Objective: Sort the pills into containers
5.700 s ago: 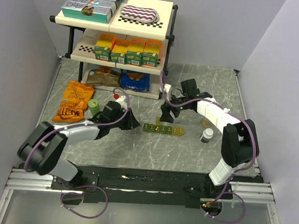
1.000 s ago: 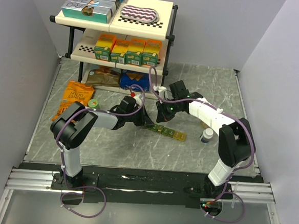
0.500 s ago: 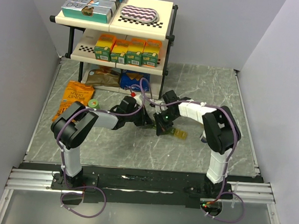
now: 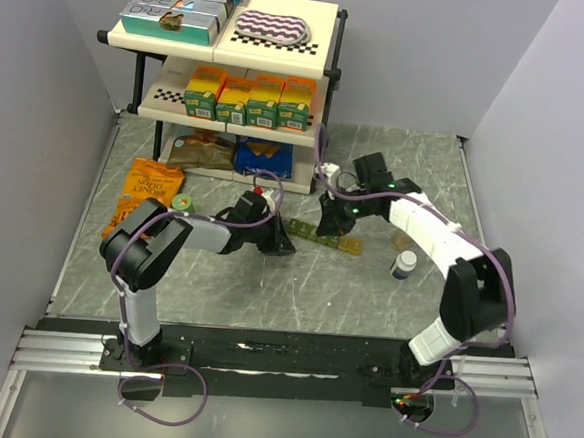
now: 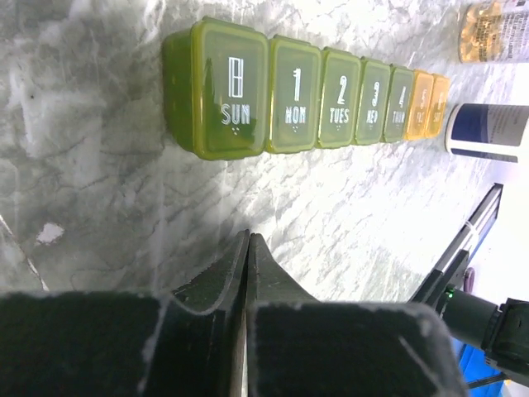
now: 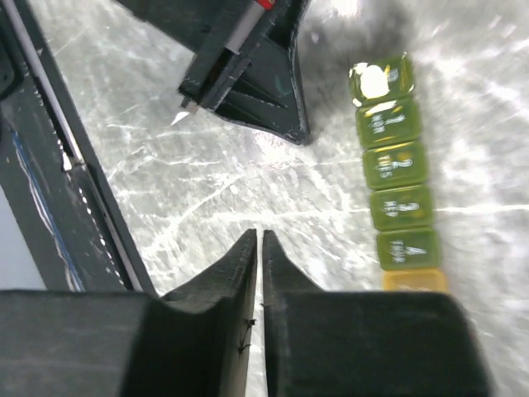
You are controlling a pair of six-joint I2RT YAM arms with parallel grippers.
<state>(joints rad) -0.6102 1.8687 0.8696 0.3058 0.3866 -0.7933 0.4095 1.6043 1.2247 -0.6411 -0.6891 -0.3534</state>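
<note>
Grey marbled table (image 4: 267, 287) takes up most of the cell. At far left stands a cream three-tier shelf rack w/ black legs (image 4: 234, 50), boxes & packets on its tiers. Both black arms reach in to mid-table. Left gripper (image 5: 248, 237): fingers pressed flat together, nothing between them. Right gripper (image 6: 258, 234): fingers drawn in to a hairline slit, also empty.

An orange crinkly snack bag (image 4: 145, 199) lies at the left.

The long narrow strip of seven translucent plastic pill containers (image 5: 318, 95), olive green shading to yellow, lies mid-table, slanting from far-left to near-right. All lids are down, marked SUN thru THUR, then two yellow ones too small to read. Left gripper's tips sit just short of the SUN end. Right gripper is higher up, to the near side of the strip, about level w/ THUR, and looks apart from it.

Right of the strip are a dark bottle w/ white cap (image 4: 404, 264) and an amber see-through bottle (image 5: 496, 31). A small green round tub (image 4: 183, 202) sits near the bag. No loose pills in view.

Handling, prob.: the strip is light, stiff and smooth, so it'll skate on the marble if nudged. Pin one end from above w/ one gripper. Catch a lid's front lip w/ the other gripper's fingertip & lever it up. Snap lids may pop suddenly, so go gently.
</note>
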